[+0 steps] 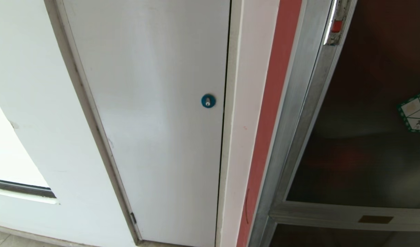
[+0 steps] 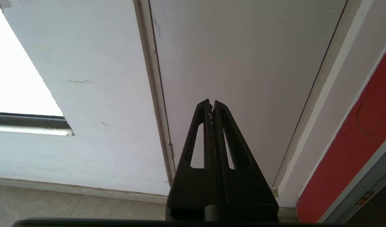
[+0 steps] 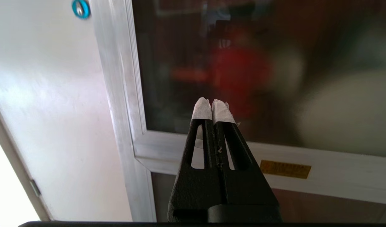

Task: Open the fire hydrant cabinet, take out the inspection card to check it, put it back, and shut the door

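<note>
Door point(image 1: 374, 113) of the fire hydrant cabinet point(image 1: 295, 137) sits shut at your right, its red latch point(image 1: 336, 26) high on the upright frame edge. Your right pincer point(image 3: 211, 105), clamped empty, faces the glass and is nearer; left pincer point(image 2: 211, 104), also closed, faces the white door point(image 1: 155, 113).

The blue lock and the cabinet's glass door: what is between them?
In the head view, between the blue lock and the door: white door frame, then a red strip.
</note>
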Motion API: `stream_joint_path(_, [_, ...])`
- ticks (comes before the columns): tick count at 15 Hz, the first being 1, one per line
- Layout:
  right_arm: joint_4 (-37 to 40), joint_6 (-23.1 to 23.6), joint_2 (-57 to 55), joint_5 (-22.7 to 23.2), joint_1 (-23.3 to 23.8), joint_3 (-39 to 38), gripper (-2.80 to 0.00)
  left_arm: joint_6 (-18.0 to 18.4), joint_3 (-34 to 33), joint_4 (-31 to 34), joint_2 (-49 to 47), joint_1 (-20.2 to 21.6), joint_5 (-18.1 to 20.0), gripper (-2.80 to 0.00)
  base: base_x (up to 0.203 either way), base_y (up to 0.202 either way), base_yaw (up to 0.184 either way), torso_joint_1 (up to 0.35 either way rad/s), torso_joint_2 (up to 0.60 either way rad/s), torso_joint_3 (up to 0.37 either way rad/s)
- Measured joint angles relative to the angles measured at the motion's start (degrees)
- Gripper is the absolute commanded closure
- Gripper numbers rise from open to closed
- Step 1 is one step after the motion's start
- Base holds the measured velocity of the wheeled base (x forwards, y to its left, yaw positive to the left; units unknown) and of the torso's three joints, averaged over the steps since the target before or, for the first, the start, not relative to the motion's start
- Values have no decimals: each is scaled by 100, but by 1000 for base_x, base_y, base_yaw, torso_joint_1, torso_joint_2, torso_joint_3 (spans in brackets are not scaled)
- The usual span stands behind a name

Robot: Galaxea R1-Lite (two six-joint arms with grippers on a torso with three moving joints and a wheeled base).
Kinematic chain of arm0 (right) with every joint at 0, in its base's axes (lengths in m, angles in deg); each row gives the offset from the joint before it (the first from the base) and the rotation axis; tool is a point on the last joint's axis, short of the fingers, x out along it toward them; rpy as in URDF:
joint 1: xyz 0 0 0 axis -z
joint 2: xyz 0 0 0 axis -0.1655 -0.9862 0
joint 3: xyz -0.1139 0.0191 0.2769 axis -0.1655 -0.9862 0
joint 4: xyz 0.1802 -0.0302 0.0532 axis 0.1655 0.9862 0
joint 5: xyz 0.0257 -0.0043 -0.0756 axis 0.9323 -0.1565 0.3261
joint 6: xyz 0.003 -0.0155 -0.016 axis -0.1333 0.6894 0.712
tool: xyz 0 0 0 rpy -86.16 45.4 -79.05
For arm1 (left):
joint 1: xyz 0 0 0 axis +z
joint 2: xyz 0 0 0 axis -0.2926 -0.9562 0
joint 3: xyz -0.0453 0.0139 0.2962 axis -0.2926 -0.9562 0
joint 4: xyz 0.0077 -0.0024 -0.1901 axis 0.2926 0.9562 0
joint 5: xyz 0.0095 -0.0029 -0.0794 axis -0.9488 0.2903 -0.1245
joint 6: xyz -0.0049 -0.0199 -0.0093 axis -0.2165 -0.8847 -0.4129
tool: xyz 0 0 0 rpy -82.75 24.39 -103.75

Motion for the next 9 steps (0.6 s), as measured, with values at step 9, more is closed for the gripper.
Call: stream_joint_path(9, [823, -6, 31, -6, -1, -267, 0, -2, 0, 0, 0, 0, 2, 0, 0, 0, 0, 0, 0, 0])
